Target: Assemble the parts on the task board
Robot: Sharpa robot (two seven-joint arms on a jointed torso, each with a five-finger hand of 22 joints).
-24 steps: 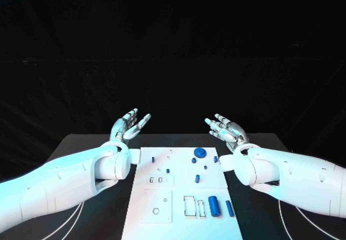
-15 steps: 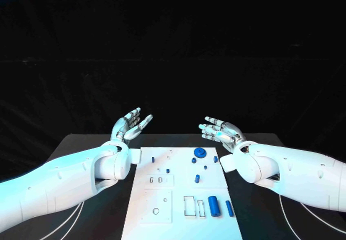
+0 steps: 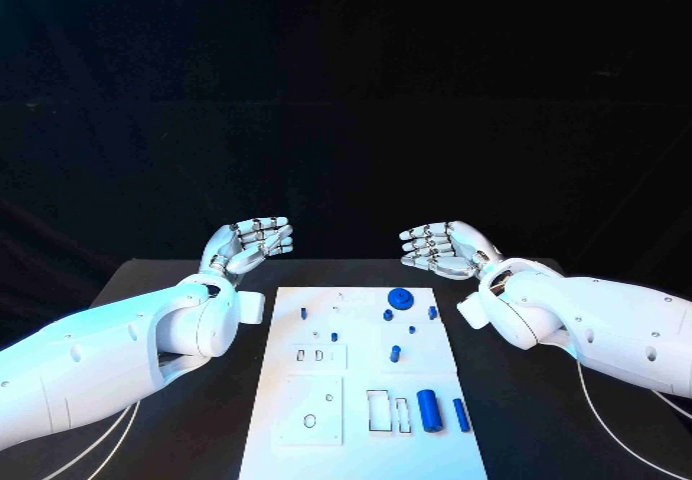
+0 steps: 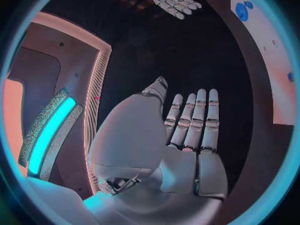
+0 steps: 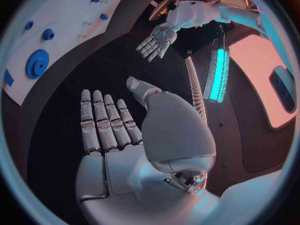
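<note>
The white task board point(image 3: 364, 372) lies flat in the middle of the black table. Blue parts stand or lie on it: a round disc point(image 3: 400, 297) at its far end, a small peg point(image 3: 395, 353) mid-board, and a thick cylinder point(image 3: 427, 407) beside a thinner one point(image 3: 460, 415) at the near right. My left hand point(image 3: 248, 243) hovers past the board's far left corner, fingers apart, holding nothing. My right hand point(image 3: 444, 250) hovers past the far right corner, likewise holding nothing. In the wrist views, each hand's fingers point(image 4: 195, 120) point(image 5: 106, 120) lie straight with nothing in them.
The black table point(image 3: 159, 290) runs out on both sides of the board. Thin white cables point(image 3: 101, 440) lie on it at the near left, and more at the near right. The right wrist view shows the board point(image 5: 75, 15) and my left hand point(image 5: 156, 40) across from it.
Both hands have tipped over from fingers pointing up to fingers bent forward and down, and they sit at about the same height. The parts on the board have not moved.
</note>
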